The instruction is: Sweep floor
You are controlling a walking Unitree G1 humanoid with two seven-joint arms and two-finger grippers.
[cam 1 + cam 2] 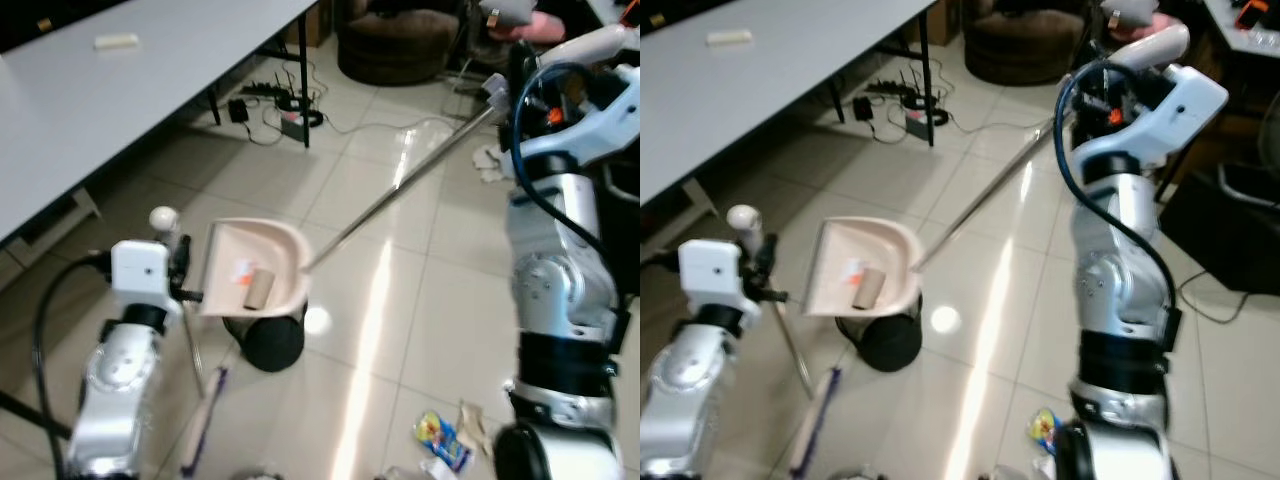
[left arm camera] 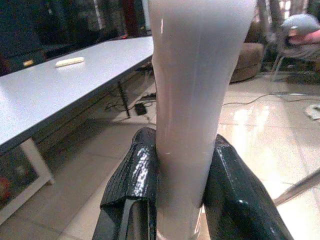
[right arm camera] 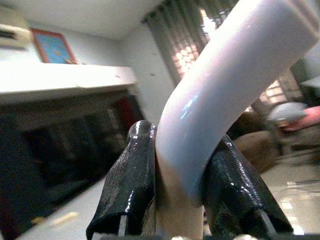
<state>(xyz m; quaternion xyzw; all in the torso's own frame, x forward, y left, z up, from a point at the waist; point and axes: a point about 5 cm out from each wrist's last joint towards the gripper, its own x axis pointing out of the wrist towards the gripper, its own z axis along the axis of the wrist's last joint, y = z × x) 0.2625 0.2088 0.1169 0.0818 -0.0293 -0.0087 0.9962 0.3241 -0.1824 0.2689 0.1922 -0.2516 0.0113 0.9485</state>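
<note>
I have the dustpan (image 1: 255, 268) lifted off the floor on my left, its pale tray tilted over a black bin (image 1: 272, 340) that stands on the tiles just under it. A cardboard tube (image 1: 260, 287) and a small scrap with an orange spot (image 1: 243, 268) lie inside the tray. My left gripper (image 2: 181, 175) has its fingers (image 2: 134, 175) pressed against both sides of a pale upright shaft (image 2: 192, 100), which fills the gap between them; I take this to be the broom's handle. In the head views a rounded knob (image 1: 163, 217) tops that handle just above my left wrist.

My right gripper (image 3: 180, 175) is raised at the far right, and its fingers (image 3: 131, 175) pinch a pale curved grip (image 3: 225, 90) that bends up and away between them. From there a long metal pole (image 1: 400, 188) slants down and to the left, ending at the right edge of the tray.

The broom's head, with purple bristles along its edge, is at the low end of its handle near my left arm. Crumpled wrappers (image 1: 440, 440) lie on the tiles near the lower part of my right arm. A grey bench (image 1: 120, 90) runs along the far left, with a small pale bar (image 1: 117, 41) on it and cables (image 1: 280, 100) on the floor beneath its far end. A dark round seat (image 1: 400, 45) stands at the far side.
</note>
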